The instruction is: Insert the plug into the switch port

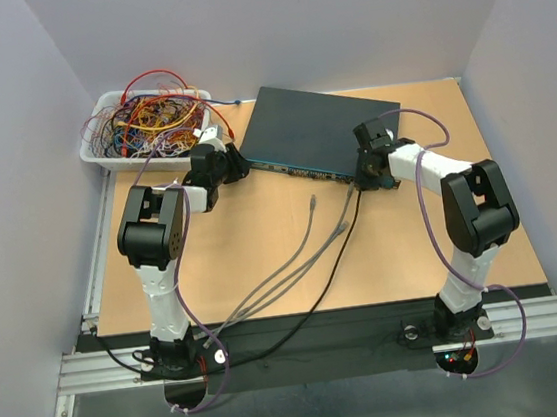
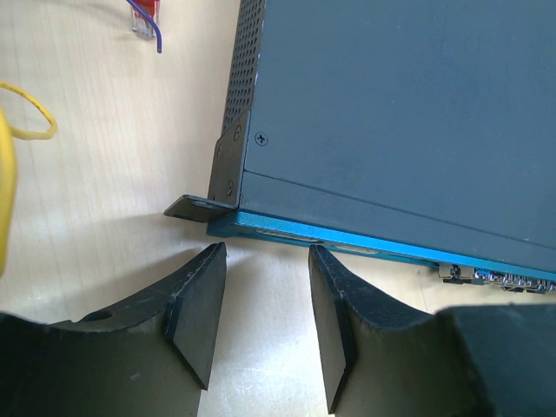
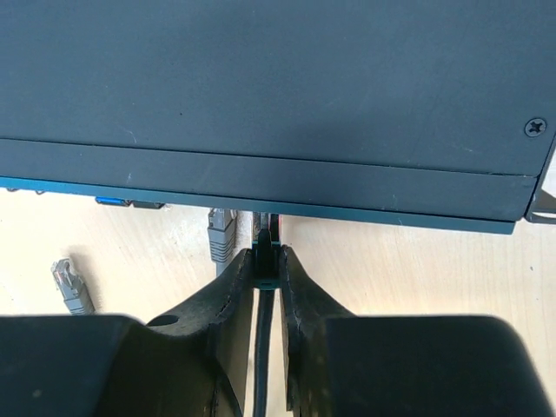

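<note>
Plug (image 3: 268, 230), clamped in your right end effector (image 3: 265, 256), points lengthwise toward the switch (image 3: 278, 87) just ahead; left end effector (image 2: 267, 252) gapes empty.

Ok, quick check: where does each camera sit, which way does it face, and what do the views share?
Top external: fixed above and behind the arms, looking down on the table; the left arm and right arm show whole, bases nearest.
Left wrist: on the left arm, looking past its own open jaws at the left front corner of the switch and its bracket.
Right wrist: on the right arm, looking along its jaws, shut on the plug, at the switch's front edge.
Shared: all three see the switch.
</note>
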Motion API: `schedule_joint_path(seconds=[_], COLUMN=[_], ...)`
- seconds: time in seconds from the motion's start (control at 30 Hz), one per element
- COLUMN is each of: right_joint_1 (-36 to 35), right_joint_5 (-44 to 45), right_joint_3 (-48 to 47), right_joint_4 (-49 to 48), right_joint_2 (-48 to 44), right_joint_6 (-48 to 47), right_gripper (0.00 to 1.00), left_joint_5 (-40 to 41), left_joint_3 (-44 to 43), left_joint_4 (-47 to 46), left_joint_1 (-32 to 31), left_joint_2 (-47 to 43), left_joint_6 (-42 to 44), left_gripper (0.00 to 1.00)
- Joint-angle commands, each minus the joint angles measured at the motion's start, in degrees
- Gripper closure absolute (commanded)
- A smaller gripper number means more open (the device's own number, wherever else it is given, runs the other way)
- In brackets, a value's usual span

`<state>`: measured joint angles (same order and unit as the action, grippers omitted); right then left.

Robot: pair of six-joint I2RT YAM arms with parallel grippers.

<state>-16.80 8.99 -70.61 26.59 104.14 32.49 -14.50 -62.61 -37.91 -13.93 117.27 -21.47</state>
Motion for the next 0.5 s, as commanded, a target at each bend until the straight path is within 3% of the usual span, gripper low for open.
schedule_joint_path(seconds=[0.0,0.47], right_joint_1=[0.6,2.9], right_joint_5=[4.6,5.5], right_joint_3=[-4.3,-2.8], right_joint_4=[-3.7,-3.0], right_joint_2=[-0.6,-0.6], right_joint_6=[-1.0,-1.1], right_gripper=[1.00,1.00], left_joint_5=[0.5,0.5], left_joint_3=[-1.6,-1.5], left_joint_4=[-1.6,-1.7], left_joint_1=[-0.5,-0.5], left_joint_2=[-0.6,-0.6], left_joint_6=[0.9,0.9], left_gripper=[0.47,0.47])
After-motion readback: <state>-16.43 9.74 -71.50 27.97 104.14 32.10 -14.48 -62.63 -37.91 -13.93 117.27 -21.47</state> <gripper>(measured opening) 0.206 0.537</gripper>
